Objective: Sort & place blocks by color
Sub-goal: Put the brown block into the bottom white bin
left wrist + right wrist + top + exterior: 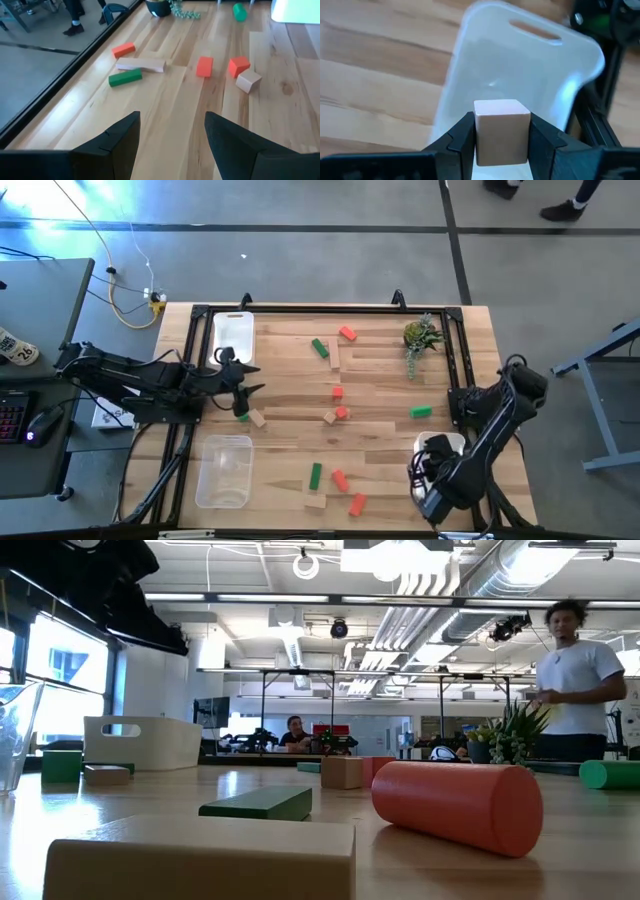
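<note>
Red, green and tan blocks lie scattered over the wooden table, among them a green bar (319, 348), a red one (348, 333) and a tan one (257, 418). My left gripper (245, 390) hovers open at the table's left side; in its wrist view its fingers (172, 120) frame bare wood, with a green bar (125, 77) and a tan bar (141, 64) farther off. My right gripper (428, 477) is over a white tray (520, 65) at the table's near right, shut on a tan cube (501, 120). My right gripper pinches the tan cube by two opposite sides (481, 135) between its two fingers. The fingers come from above, pointing steeply down. The cube is lifted clear, upright, above the tray's inside.
A white tray (232, 335) stands at the far left and a clear one (224, 470) at the near left. A small green plant (420, 337) stands at the far right. In the low view a person (575, 670) stands beyond the table.
</note>
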Controlling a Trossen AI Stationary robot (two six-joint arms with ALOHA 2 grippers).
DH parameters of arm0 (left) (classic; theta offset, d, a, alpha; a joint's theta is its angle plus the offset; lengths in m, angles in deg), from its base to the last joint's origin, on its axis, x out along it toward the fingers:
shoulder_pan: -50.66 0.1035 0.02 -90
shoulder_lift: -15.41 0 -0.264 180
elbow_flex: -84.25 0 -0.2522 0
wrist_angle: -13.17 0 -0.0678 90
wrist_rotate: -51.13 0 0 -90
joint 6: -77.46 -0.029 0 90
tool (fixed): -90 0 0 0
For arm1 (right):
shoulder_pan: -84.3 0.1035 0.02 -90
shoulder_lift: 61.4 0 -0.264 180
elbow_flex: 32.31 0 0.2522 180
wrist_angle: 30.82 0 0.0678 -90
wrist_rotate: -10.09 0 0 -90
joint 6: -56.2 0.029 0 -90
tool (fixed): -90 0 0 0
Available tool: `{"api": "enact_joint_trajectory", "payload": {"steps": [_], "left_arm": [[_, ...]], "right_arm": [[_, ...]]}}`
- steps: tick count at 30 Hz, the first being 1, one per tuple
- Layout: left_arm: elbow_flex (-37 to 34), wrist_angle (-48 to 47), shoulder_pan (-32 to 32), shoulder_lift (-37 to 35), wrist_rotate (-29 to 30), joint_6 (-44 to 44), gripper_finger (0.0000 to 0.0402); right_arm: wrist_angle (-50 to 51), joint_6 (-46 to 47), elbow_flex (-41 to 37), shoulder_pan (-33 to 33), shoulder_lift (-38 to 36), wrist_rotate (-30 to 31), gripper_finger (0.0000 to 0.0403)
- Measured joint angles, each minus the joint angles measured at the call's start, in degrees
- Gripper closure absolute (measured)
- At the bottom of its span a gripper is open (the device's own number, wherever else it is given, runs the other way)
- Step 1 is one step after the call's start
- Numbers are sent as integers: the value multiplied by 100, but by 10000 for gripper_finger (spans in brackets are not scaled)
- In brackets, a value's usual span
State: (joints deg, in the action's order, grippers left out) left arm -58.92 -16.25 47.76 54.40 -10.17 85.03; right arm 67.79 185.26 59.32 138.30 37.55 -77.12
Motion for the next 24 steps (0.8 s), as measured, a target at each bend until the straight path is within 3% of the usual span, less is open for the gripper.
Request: {"api": "enact_joint_trajectory", "payload": {"steps": [19,24], "left_arm": [[0,0,-7,77,-156,191,191],[0,-121,-11,77,-769,141,191]], "right_arm": [[-314,211,0,100,770,-584,288],[-381,264,0,-48,949,-941,288]]}}
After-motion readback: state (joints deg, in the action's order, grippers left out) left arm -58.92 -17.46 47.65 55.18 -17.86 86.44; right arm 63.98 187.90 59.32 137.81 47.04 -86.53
